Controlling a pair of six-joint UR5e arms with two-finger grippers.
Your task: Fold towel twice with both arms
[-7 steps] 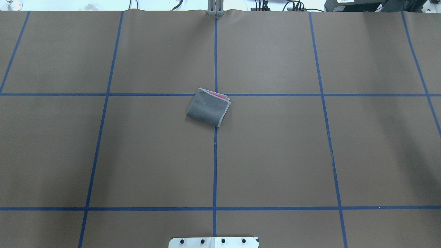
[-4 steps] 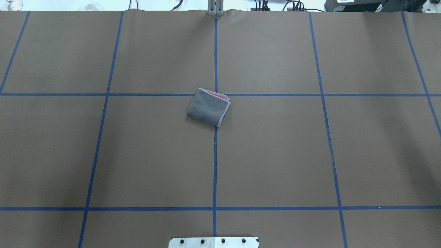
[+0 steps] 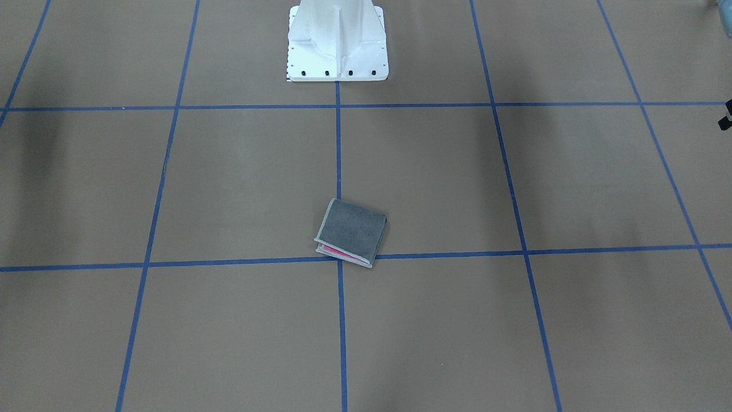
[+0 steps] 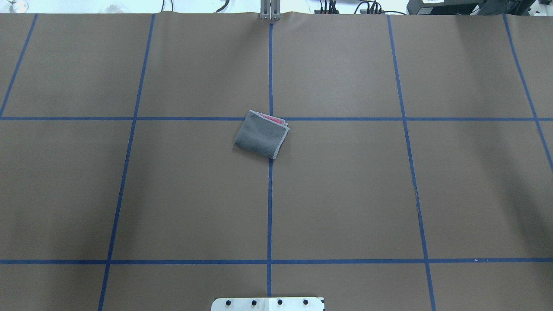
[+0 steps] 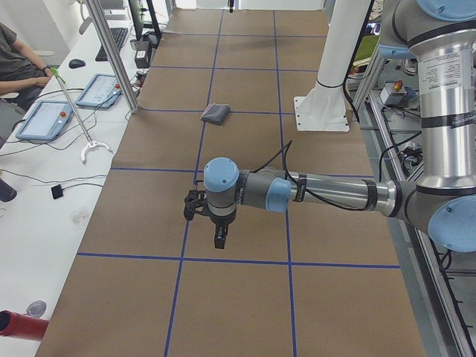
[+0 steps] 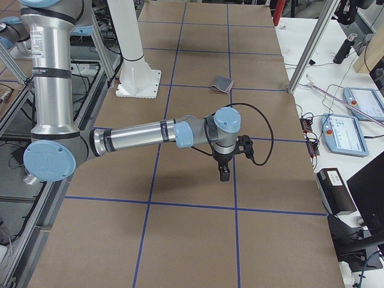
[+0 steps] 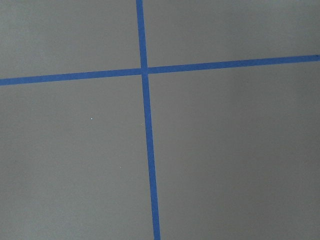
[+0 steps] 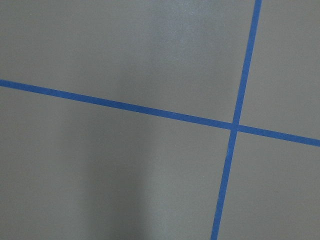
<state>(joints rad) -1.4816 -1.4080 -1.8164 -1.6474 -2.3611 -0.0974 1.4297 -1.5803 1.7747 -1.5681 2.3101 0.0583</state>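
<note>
Judging by the layout, both folds look done. The towel [image 4: 261,134] is a small quartered packet, grey face up. It sits on the crossing of the blue tape lines [image 4: 269,207], just toward 12 o'clock from the centre of the table [image 4: 345,194] in the overhead view. Light edging shows on its 12 and 3 o'clock sides, and a thin pink strip peeks out at 1 o'clock, so the layers are slightly off-square. Nothing touches it.

The left arm [image 5: 335,193] and right arm [image 6: 138,135] reach out over the table toward its 9 and 3 o'clock ends, well apart from the towel. The left gripper [image 5: 221,242] and right gripper [image 6: 224,173] point down. Cannot tell if they are spread or pressed together, since only the side views show them. The wrist views show tape crossings only.

The step in hand is likely parking. To do it well, keep both tools away from the packet and don't sweep across the centre. Loose terry layers would probably drag open. If tidying is needed, pat the 1 o'clock corner rather than re-grip.

Around: a white pedestal base [image 3: 337,40] at 6 o'clock of the towel overhead, the only thing I judge near a path. A person [image 5: 15,59] sits at a side bench with tablets [image 5: 44,119].
</note>
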